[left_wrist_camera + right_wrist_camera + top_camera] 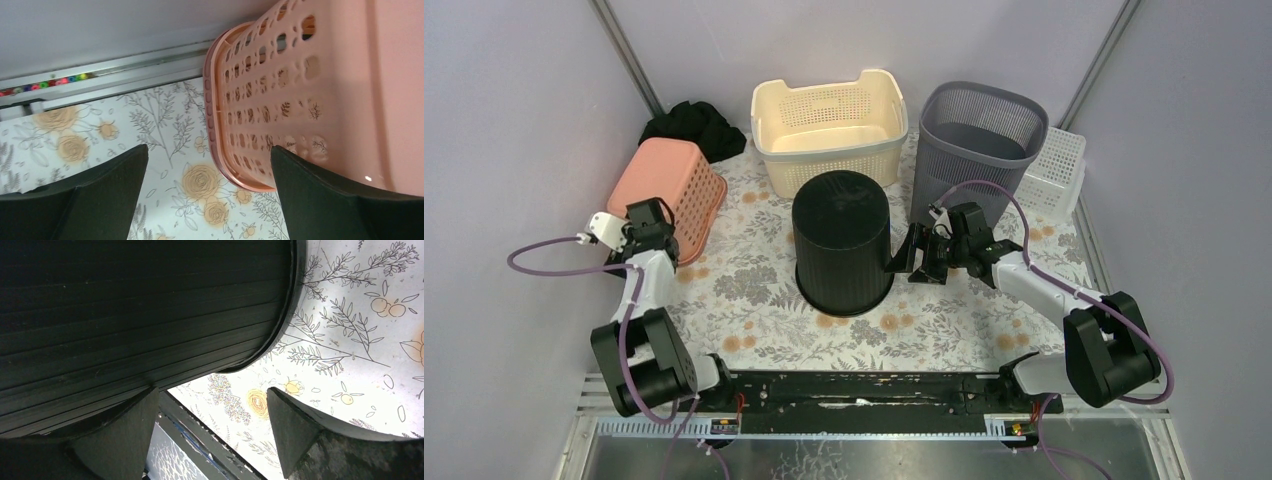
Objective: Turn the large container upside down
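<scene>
Evidently the black container stands rim-down just beside the right gripper, its jaws released, empty. The left gripper, also released, sits well apart

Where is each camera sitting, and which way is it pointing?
Top external: above and behind the bases, looking down on the floral table; left arm and right arm show.
Left wrist: on the left arm, facing the pink basket; the open left tool frames it.
Right wrist: on the right arm, close beside the black container; the open right tool shows.
Shared: top external and right wrist both see the black container.
</scene>
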You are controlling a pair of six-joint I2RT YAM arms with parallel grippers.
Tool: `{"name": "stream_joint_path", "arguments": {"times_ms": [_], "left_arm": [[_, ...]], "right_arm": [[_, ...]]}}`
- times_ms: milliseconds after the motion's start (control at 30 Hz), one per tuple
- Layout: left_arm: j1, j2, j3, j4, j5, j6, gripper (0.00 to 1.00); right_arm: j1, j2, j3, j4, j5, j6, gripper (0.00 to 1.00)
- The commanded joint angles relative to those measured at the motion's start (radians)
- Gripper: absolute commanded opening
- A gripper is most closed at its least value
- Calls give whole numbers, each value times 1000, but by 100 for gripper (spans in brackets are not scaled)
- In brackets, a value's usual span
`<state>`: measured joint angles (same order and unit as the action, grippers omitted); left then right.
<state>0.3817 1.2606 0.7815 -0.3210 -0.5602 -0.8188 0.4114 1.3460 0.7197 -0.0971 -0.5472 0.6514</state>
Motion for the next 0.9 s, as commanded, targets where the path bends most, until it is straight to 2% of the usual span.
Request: {"name": "stream_joint_path", "arguments": {"times_ms": [0, 300, 533, 667, 867], "left_arm": [[2, 73, 15, 189, 56, 27, 100], [2, 233, 68, 310, 117, 114, 100], [2, 367, 171, 319, 177, 188, 100], [0, 363, 174, 319, 210, 199, 100], [1, 248, 112, 306, 264, 192, 100]], "right_arm": [[-9, 0, 66, -5, -16, -12, 86], [-8, 15, 111, -12, 44, -36, 86], [-8, 54, 150, 28, 73, -41, 86], [-9, 100, 148, 68, 68, -28, 86], [-8, 107, 114, 114, 68, -16, 86]]}}
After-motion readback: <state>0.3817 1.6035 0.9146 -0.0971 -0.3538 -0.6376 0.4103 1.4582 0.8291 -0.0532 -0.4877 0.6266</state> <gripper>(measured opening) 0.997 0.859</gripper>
